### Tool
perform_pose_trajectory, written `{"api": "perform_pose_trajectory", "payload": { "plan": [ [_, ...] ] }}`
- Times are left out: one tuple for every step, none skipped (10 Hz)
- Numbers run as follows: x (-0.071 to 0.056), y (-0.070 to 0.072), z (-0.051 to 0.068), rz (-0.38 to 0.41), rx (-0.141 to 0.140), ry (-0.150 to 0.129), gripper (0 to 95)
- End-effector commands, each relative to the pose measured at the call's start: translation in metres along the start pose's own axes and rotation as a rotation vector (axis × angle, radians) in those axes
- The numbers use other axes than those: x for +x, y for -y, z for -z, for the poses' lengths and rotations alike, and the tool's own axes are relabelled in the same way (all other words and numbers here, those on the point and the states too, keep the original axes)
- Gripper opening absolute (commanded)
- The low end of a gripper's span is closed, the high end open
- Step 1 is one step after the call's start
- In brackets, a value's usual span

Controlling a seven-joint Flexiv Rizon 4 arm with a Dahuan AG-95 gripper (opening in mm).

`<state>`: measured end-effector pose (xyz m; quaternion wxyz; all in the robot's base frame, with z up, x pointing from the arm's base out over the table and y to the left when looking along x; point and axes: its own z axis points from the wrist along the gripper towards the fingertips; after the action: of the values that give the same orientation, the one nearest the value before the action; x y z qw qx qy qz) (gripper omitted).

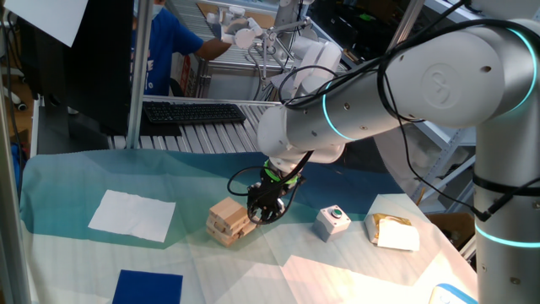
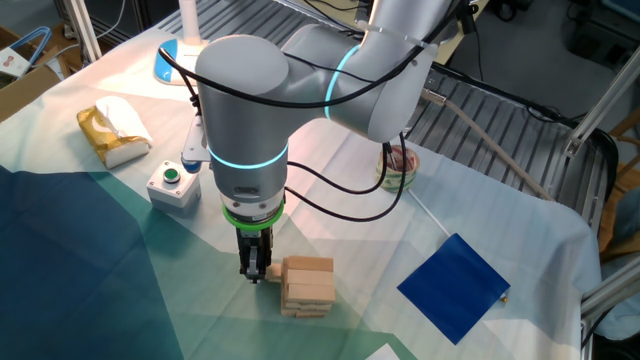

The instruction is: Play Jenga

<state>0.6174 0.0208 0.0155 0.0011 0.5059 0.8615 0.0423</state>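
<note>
Item one: I am watching the Jenga stack (image 1: 230, 221) (image 2: 306, 285), light tan wooden blocks in a few crosswise layers, sitting near the middle of the table on the teal-and-white cloth (image 1: 76, 177) (image 2: 90, 290).

Item two: I am seeing the gripper (image 1: 263, 213) (image 2: 256, 272) pointing straight down and hanging just beside the stack, with its black fingers low near the cloth. In the other fixed view a small tan piece is showing at the fingertips next to the stack's lower layers; I cannot tell whether it is a block being pinched or merely one sticking out of the stack, so I cannot tell if the fingers are spread or pressed together.

Item three: a white cube with a green button (image 1: 332, 222) (image 2: 173, 184) is standing near the stack, apart from it.

Item four: a white-and-tan flat packet (image 1: 393, 230) (image 2: 114, 132) is lying farther out, beyond the cube.

Item five: a white paper sheet (image 1: 133, 214) and a dark blue square (image 1: 148, 287) (image 2: 452, 286) are lying flat on the cloth, well apart from the stack.
</note>
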Motion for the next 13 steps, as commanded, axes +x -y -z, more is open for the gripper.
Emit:
{"api": "perform_pose_trajectory", "payload": {
  "plan": [
    [-0.0010,0.0004,0.0014,0.005,0.001,0.000,0.0],
    [-0.0011,0.0004,0.0014,0.007,0.001,0.001,0.0],
    [-0.0012,0.0005,0.0014,0.007,0.001,0.001,0.0],
    [-0.0013,0.0006,0.0014,0.007,0.001,0.001,0.0],
    [-0.0017,0.0008,0.0012,0.008,0.000,0.001,0.0],
    [-0.0023,0.0011,0.0009,0.009,-0.003,0.000,0.0],
    [-0.0030,0.0015,0.0003,0.010,-0.006,-0.001,0.0],
    [-0.0036,0.0018,-0.0002,0.010,-0.007,-0.001,0.0],
    [-0.0043,0.0021,-0.0006,0.012,-0.009,0.002,0.0],
    [-0.0043,0.0021,-0.0008,0.013,-0.011,0.005,0.0],
    [-0.0043,0.0020,-0.0009,0.014,-0.013,0.006,0.0],
    [-0.0043,0.0020,-0.0010,0.018,-0.014,0.010,0.0],
    [-0.0043,0.0020,-0.0010,0.020,-0.015,0.013,0.0]
  ]
}}
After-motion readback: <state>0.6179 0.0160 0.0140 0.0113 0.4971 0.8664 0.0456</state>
